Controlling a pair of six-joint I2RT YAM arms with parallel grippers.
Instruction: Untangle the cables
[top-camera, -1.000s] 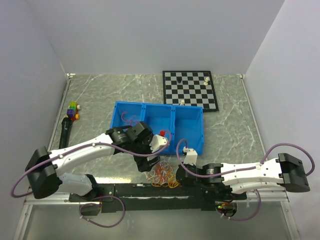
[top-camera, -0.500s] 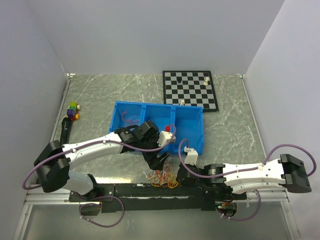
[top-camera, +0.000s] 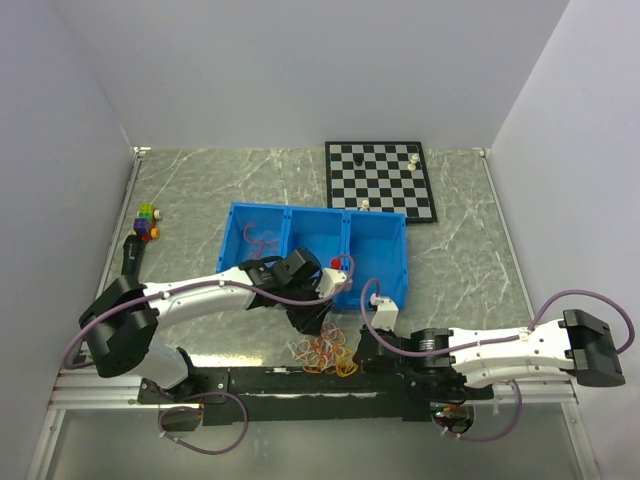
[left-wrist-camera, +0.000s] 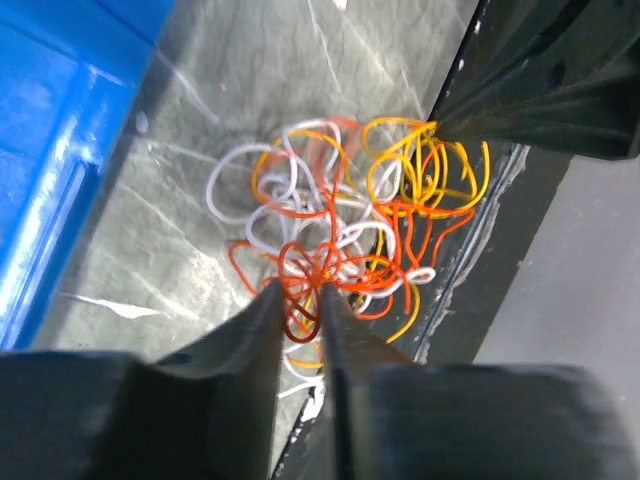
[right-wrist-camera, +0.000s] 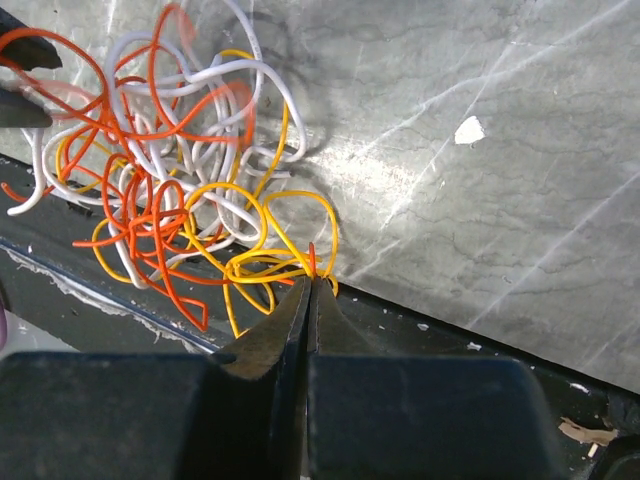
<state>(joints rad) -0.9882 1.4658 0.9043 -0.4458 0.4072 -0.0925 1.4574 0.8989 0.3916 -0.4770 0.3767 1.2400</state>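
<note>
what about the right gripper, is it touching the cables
Touching. The right wrist view shows the right gripper shut on yellow loops of the cables at its tips.

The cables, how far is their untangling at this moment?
Done: nothing yet; the cables lie as one clump at the near edge of the table. In hand: the right fingers are shut on a yellow loop; the left fingers straddle an orange loop, grip unclear. Left: pulling every wire apart.
</note>
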